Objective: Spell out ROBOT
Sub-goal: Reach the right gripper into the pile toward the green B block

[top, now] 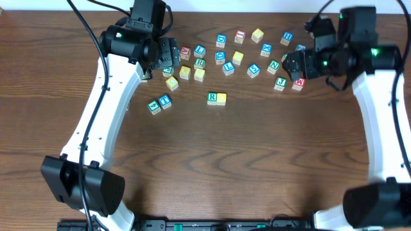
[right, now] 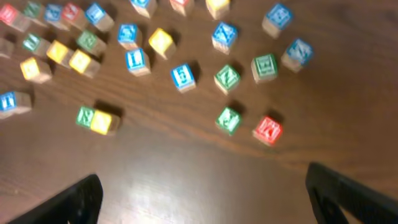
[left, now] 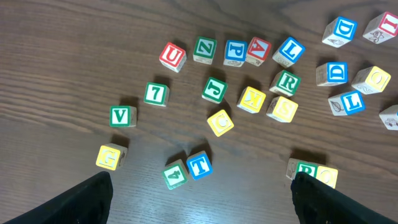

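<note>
A green R block (top: 212, 97) and a yellow O block (top: 221, 98) sit side by side in the middle of the table; they also show in the left wrist view (left: 306, 169) (left: 326, 176) and, blurred, in the right wrist view (right: 85, 116) (right: 102, 122). A blue T block (top: 166, 101) (left: 199, 165) lies next to a green 4 block (left: 176, 175). My left gripper (top: 164, 58) (left: 202, 208) is open and empty above the left cluster of blocks. My right gripper (top: 292, 64) (right: 202, 199) is open and empty above the right cluster.
Several loose letter blocks are spread across the far part of the table, among them a second green R (left: 287, 81), a red U (left: 172, 56), a yellow C (left: 220, 122) and a red block (right: 267, 130). The wooden table (top: 257, 167) is bare in front.
</note>
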